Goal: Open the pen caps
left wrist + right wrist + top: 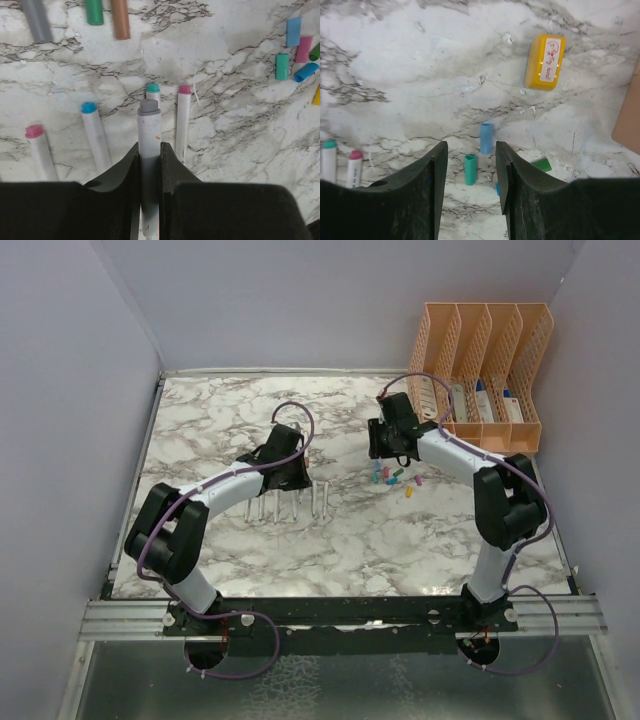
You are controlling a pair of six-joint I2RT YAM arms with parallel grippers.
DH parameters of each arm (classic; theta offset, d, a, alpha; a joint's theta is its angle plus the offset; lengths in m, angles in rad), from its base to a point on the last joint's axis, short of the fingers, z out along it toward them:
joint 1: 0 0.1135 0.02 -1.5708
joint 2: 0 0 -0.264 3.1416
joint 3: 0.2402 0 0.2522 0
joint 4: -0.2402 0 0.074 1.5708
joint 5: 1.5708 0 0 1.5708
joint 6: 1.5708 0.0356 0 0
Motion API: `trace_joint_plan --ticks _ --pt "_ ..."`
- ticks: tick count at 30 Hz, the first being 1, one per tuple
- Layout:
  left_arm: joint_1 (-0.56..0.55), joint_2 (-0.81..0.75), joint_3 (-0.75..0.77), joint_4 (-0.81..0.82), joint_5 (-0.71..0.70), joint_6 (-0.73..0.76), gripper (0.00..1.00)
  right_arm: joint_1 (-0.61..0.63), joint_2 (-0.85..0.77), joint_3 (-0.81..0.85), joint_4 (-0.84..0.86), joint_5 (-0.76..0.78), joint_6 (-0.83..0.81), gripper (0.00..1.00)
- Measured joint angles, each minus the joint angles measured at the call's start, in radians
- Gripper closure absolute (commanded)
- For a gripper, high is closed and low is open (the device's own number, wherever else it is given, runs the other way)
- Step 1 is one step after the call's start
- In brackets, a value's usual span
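My left fingers [122,172] are clenched on the barrel of a thin white pen [149,132], held above the desk [200,420], whose marbled top looks smooth and hard. The pen's far end is a short grey stub rather than a long sleeve, so I judge that its cap is off, though I cannot be sure. Beneath it lies a loose row of pens [95,137], round-barrelled and white, with pink, blue, teal and pink ends. At the far edge of the left wrist view a grey tube [36,20], a green one and an orange one run out of frame; I take them for pens with caps on. To the right, well apart from the row, the loose pen caps [395,477] lie scattered, small glossy plastic sleeves in mixed colours. My right fingers [427,185] are released and empty above that pile, with a blue cap [486,138] and a teal cap [470,169] showing on the desk in the gap between them. Farther right stands a stubby yellow block [545,62] with a red-printed label, and in the far right corner an orange file rack [480,360] of perforated plastic. I read this as the pause between pens. Next I would lay this pen with the row, take a capped one, and pull its slick cap straight along the barrel.
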Motion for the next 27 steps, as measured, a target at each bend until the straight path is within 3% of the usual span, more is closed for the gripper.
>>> trace_joint_plan --ticks 9,27 --pt "0.0 0.002 -0.013 -0.014 -0.074 0.008 0.88 0.0 -0.122 -0.021 0.052 -0.035 0.005 0.57" --pt "-0.011 0.056 -0.026 -0.025 -0.097 0.008 0.69 0.0 -0.138 -0.037 0.056 -0.073 0.005 0.57"
